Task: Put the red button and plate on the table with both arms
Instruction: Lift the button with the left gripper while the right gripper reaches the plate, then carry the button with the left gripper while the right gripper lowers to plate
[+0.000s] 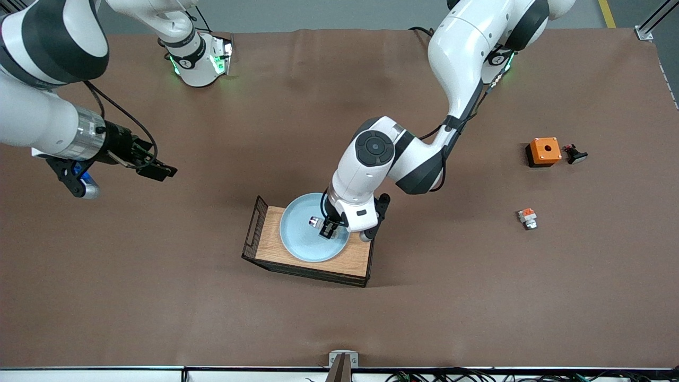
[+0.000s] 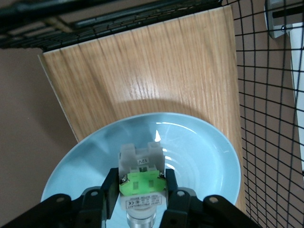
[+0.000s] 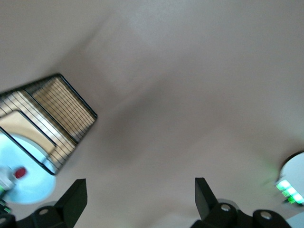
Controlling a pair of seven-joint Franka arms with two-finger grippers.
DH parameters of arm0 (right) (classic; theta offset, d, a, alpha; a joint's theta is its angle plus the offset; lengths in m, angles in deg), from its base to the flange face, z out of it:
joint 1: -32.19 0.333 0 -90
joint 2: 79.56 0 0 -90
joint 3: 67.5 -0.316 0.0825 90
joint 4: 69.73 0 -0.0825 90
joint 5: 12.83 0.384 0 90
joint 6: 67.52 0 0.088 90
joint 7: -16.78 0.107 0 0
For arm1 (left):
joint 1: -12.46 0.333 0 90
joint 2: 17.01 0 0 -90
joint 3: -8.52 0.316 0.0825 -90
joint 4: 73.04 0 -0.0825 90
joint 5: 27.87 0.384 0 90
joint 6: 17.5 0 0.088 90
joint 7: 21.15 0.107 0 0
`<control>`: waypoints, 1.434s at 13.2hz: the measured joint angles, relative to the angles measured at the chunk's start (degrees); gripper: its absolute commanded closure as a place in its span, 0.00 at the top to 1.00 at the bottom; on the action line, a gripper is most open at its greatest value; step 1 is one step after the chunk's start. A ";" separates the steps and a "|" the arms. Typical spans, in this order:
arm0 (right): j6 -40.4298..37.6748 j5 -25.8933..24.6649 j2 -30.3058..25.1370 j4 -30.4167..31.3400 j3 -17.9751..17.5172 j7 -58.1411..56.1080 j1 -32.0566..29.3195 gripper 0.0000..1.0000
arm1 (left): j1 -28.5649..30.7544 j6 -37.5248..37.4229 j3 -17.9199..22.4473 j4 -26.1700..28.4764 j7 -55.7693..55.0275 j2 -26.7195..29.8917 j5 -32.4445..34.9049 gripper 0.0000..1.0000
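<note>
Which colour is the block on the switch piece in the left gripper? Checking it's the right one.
Bright green block, clearest in the left wrist view.

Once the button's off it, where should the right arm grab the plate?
Probably the raised rim at the right arm's end, coming in low from that side. The plate is shallow, so only its rim offers a hold. There it stays over the tray's wood. The left gripper blocks the opposite edge.

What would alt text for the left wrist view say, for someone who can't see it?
The left gripper is shut on the red button, a small white-grey switch piece with a green block, just over the pale blue plate. The plate sits on a wooden tray with black wire ends, on the brown table.
</note>
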 measured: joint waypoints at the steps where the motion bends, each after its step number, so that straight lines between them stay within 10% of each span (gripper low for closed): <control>1: 1.95 0.02 0.00 0.18 -0.04 3.90 1.25 1.00 | 0.04 -1.06 0.02 -0.31 0.03 0.05 0.00 0.00; 12: 12.86 0.02 0.29 2.88 -0.22 34.13 9.48 1.00 | 10.86 -42.94 1.24 -5.09 32.81 14.84 -6.54 0.00; 19: 19.31 0.03 4.77 3.07 -0.27 34.64 14.10 1.00 | 21.81 -40.39 1.52 5.97 62.59 16.88 1.67 0.00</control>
